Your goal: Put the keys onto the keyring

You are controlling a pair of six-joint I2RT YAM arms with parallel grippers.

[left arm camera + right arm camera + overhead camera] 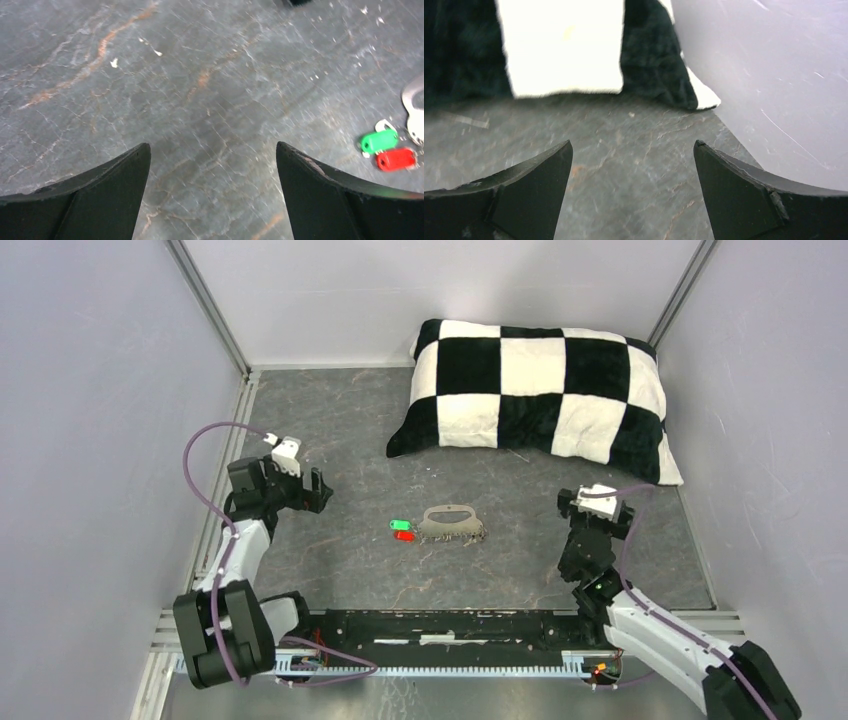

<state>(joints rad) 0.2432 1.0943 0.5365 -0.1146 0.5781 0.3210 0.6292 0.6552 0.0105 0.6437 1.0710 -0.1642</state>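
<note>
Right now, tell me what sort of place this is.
Likely a walled robot test cell: plain panels on aluminium framing box in the table, with props laid out, a checked pillow and keys.

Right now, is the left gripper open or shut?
Open: the left gripper shows its fingers wide apart in its wrist view, only bare table between them.

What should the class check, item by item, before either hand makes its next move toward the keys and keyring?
1. Left hand open, nothing between its fingers: ok.
2. Right hand open and empty: ok.
3. Keyring lying flat, uncovered, between the arms: ok.
4. Green-tagged key and red-tagged key in view at the keyring's end nearer the left arm: ok.
5. Keys already threaded on the keyring: cannot tell.
6. Pillow apart from the keyring: ok.
</note>
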